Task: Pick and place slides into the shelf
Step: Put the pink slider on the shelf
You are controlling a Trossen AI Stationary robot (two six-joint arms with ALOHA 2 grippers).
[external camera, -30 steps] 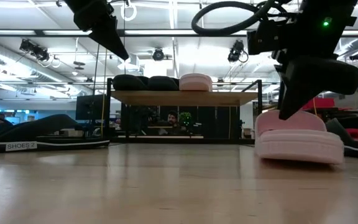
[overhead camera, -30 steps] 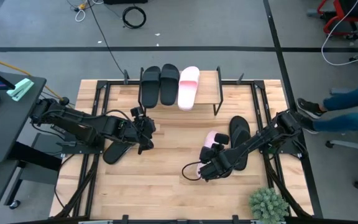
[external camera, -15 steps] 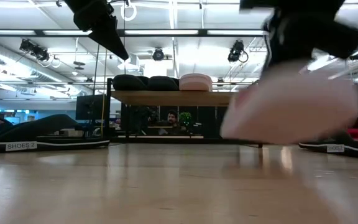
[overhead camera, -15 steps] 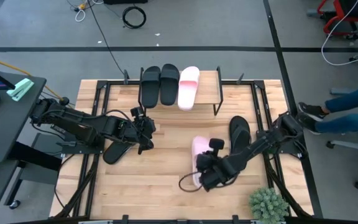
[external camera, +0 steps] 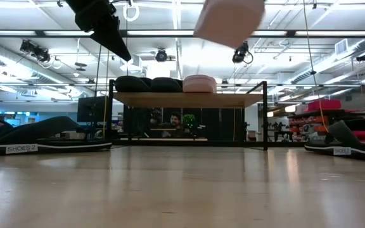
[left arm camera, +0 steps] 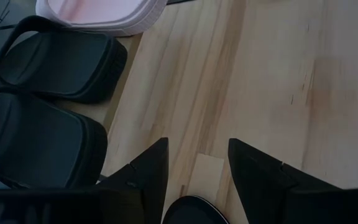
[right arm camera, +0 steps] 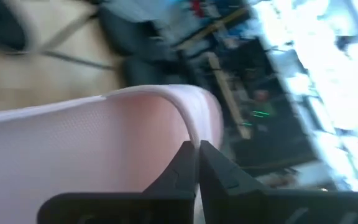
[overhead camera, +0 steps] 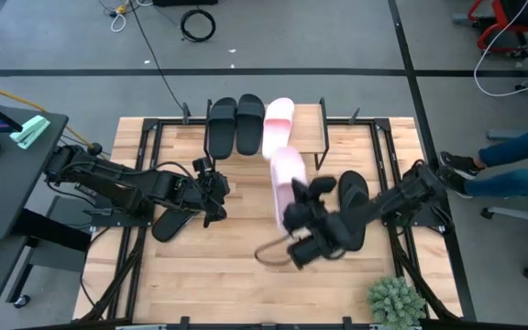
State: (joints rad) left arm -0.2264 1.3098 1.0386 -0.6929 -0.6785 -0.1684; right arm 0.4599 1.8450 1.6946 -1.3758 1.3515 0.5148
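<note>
My right gripper (right arm camera: 197, 158) is shut on a pale pink slide (overhead camera: 287, 174), held in the air over the table's middle, just near of the shelf (overhead camera: 308, 130). In the low view this slide (external camera: 229, 20) is high above the shelf's plank (external camera: 189, 99). On the shelf lie two black slides (overhead camera: 235, 124) and a second pink slide (overhead camera: 279, 117). One black slide (overhead camera: 353, 206) rests flat on the table at right, another (overhead camera: 170, 222) under my left arm. My left gripper (left arm camera: 194, 155) hovers open at the table's left middle (overhead camera: 216, 194). My right gripper pinches a thin pale edge (right arm camera: 194, 127) of the pink slide between its two fingers (right arm camera: 184, 167), at the slide's right side, about midway along. The slide is lifted clear of the table, and its far end points toward the shelf. Whether that edge belongs to the strap cannot be told.
A potted plant (overhead camera: 394, 301) stands at the table's near right corner. The right arm's cable loop (overhead camera: 278, 255) hangs over the boards. A person's legs (overhead camera: 511, 156) are beyond the right edge. Bare plank (overhead camera: 305, 119) lies right of the shelved pink slide.
My right gripper has risen with the pink slide and swung from the table's near right toward the far edge and the shelf. The slide, which lay flat on the table, is now lifted clear and high, turned lengthwise toward the shelf. The left arm kept still.
</note>
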